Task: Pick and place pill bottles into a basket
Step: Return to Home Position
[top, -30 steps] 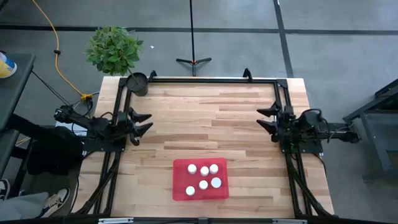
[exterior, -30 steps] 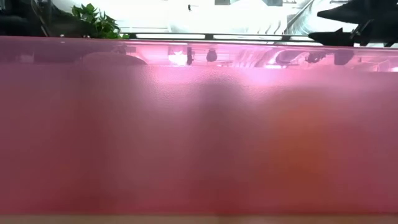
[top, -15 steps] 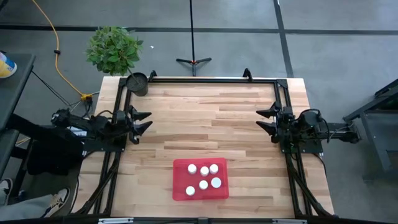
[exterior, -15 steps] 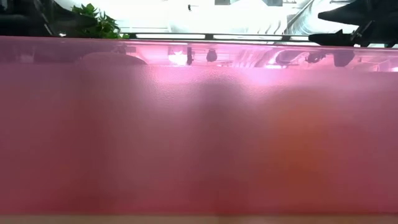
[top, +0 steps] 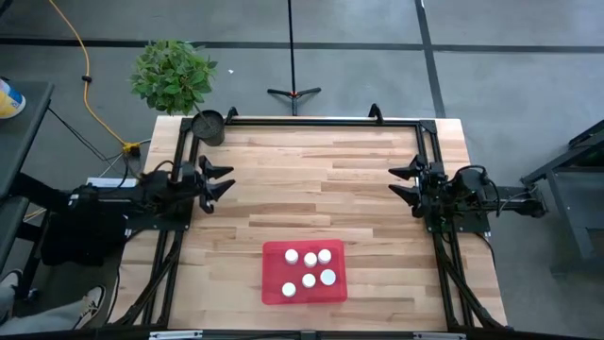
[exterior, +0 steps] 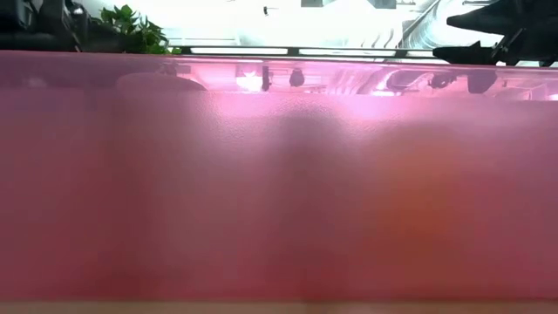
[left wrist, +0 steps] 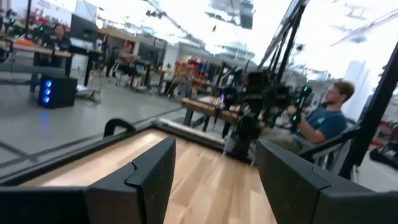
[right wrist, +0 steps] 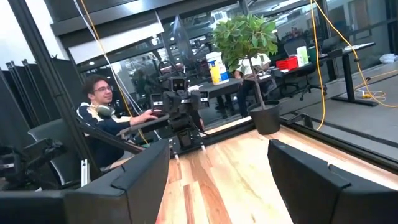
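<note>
Near the table's (top: 311, 189) front edge, between my released left gripper (top: 219, 178) and right gripper (top: 404, 181), the basket (top: 274, 269) carries six pill bottles (top: 310, 280).

Grey floor (top: 510, 85) with dark seams surrounds the wooden desk (top: 311, 179). Potted plant (top: 172, 74) at its far left corner. Yellow cable (top: 87, 71) crosses the floor. Seated person (right wrist: 102, 109) at a workstation beyond.

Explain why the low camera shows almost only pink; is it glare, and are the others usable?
Low view: no glare; the translucent basket wall fills the frame, leaving a strip of room above its rim. High view: even light, pill bottles plain in the basket. Left wrist view: bright washout behind the left gripper. Right wrist view: evenly lit past the right gripper.
</note>
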Controlling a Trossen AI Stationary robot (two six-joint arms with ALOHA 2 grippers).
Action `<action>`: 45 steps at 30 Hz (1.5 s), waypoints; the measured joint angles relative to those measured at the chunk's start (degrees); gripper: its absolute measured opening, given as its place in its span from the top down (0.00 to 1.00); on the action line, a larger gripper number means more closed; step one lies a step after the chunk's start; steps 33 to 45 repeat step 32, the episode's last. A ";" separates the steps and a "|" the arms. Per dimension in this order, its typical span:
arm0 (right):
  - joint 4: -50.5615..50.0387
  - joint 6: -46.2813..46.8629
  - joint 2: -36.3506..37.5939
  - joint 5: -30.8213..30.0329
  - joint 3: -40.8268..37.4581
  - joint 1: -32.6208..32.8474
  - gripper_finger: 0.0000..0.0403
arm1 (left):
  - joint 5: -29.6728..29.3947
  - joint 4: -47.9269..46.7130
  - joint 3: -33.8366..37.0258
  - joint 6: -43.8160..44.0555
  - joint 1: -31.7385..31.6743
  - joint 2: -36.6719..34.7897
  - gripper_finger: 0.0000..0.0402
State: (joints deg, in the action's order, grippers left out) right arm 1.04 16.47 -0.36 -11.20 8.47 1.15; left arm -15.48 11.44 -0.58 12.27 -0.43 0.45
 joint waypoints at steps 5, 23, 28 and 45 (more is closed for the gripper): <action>-0.02 0.00 0.00 0.02 0.00 0.00 0.35 | -0.94 -4.26 0.00 0.02 0.05 0.02 0.37; -0.22 0.00 0.00 0.02 0.02 0.00 0.35 | -1.12 -8.56 -0.07 0.02 0.07 0.07 0.37; -0.22 0.00 0.00 0.02 0.02 0.02 0.35 | -1.12 -8.54 -0.07 0.02 0.07 0.07 0.37; -0.23 -0.01 0.00 0.02 0.02 0.02 0.35 | -1.12 -8.52 -0.07 0.02 0.07 0.07 0.37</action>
